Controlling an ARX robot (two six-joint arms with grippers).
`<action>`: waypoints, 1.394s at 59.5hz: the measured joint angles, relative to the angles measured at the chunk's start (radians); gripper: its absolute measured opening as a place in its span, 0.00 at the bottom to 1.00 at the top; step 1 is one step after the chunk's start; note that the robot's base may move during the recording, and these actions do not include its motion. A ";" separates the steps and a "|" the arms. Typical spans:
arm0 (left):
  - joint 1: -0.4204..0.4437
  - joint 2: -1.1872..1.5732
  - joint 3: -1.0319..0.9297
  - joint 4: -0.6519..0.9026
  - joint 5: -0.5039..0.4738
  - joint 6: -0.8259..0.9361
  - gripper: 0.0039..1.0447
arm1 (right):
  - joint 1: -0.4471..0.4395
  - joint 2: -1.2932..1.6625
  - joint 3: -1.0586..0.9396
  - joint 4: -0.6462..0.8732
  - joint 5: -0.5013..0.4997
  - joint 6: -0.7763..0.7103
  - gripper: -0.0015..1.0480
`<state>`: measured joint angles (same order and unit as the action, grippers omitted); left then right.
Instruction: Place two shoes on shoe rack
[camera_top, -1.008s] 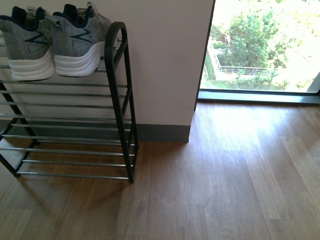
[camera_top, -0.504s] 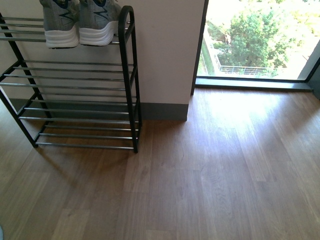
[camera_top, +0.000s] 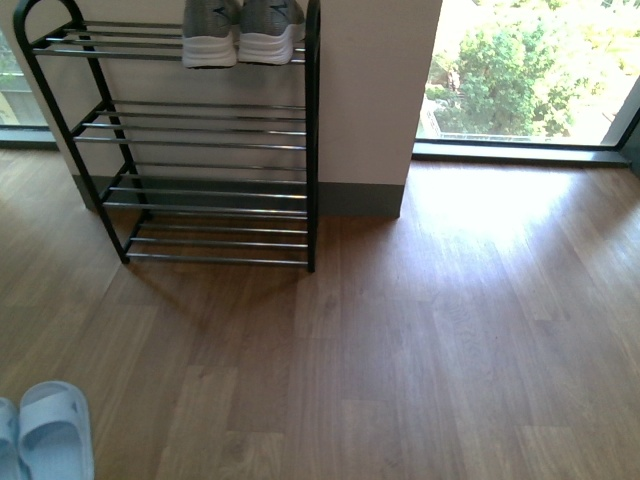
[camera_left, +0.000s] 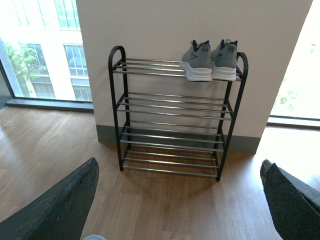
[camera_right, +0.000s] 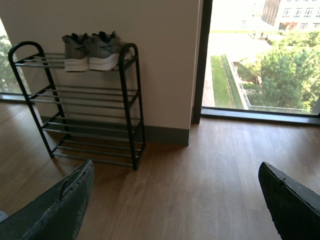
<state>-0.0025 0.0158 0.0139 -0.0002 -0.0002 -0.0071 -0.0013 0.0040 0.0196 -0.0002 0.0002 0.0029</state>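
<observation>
The shoes (camera_top: 266, 32) sit side by side on the top shelf of the rack (camera_top: 312, 140), at the upper left of the front view, hard against its right-hand post. The task looks done, so judge the placement rather than reach again. Check that both white soles rest flat across the rods, with no heel hanging off the back.

The left end effector (camera_left: 179, 164) is released, fingers wide apart with nothing between them. The right end effector (camera_right: 176, 166) is the same. Both are well apart from the rack.

If you nudge a shoe, come in from the front and above the shelf, clear of the arched post. Mind the pale slippers (camera_top: 55, 430) on the floor (camera_top: 420, 330) at the lower left. The window (camera_top: 530, 70) at the upper right throws glare.
</observation>
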 joint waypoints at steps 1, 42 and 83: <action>0.000 0.000 0.000 0.000 0.000 0.000 0.91 | 0.000 0.000 0.000 0.000 0.000 0.000 0.91; 0.000 0.000 0.000 0.000 0.001 0.000 0.91 | 0.000 0.000 0.000 -0.001 0.001 0.000 0.91; 0.000 0.000 0.000 0.000 0.000 0.000 0.91 | 0.000 -0.001 0.000 0.000 -0.001 0.000 0.91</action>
<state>-0.0025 0.0158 0.0135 -0.0006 -0.0006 -0.0071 -0.0010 0.0032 0.0196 -0.0006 -0.0006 0.0029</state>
